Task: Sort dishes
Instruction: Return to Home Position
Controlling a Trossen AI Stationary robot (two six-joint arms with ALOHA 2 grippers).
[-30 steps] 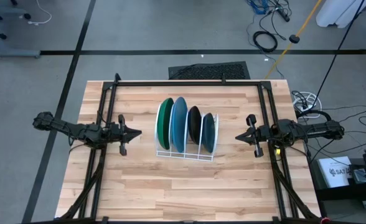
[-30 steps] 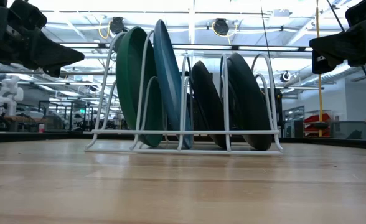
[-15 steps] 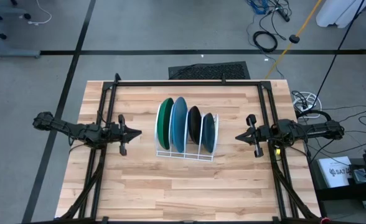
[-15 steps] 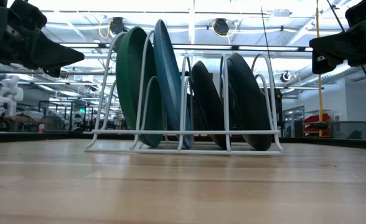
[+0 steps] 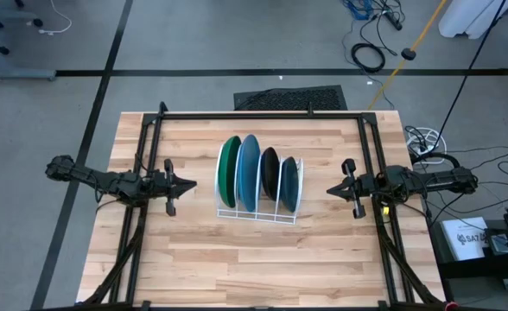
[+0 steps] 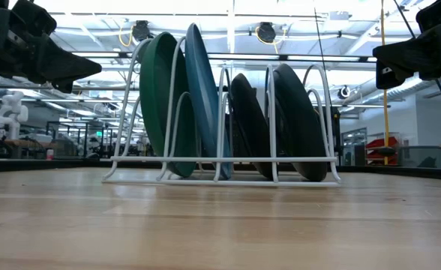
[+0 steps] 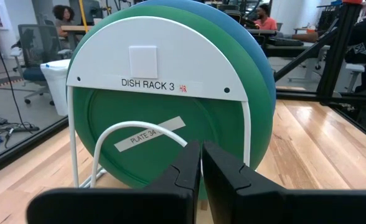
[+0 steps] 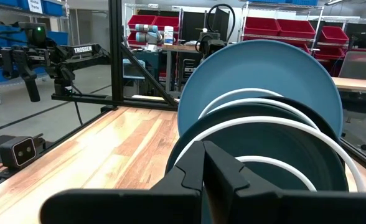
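From overhead I see the left claw [image 5: 190, 183] and the right claw [image 5: 330, 189] hovering over the desk [image 5: 237, 259], facing each other, with the white wire rack [image 5: 258, 212] between them and clear of both. In the rack, counting away from the left claw, stand the green plate [image 5: 228, 171], the light blue plate [image 5: 249, 171], the black plate [image 5: 269, 173] and the dark teal plate [image 5: 288, 183], all on edge; the teal one is nearest the right claw. At desk height the four lean in their slots, each in its own gap between the wires, and both claws hang above the desk, level with the upper half of the plates. Through the left wrist camera my left claw is narrow, its fingers [image 7: 186, 168] pressed together, and straight ahead is the rack's white end panel [image 7: 158, 59] with the green plate just behind it. Through the right wrist camera the right claw is closed the same way, fingers [image 8: 223, 171] touching, the dark teal plate dead ahead behind the rack wires and the light blue plate rising beyond it.
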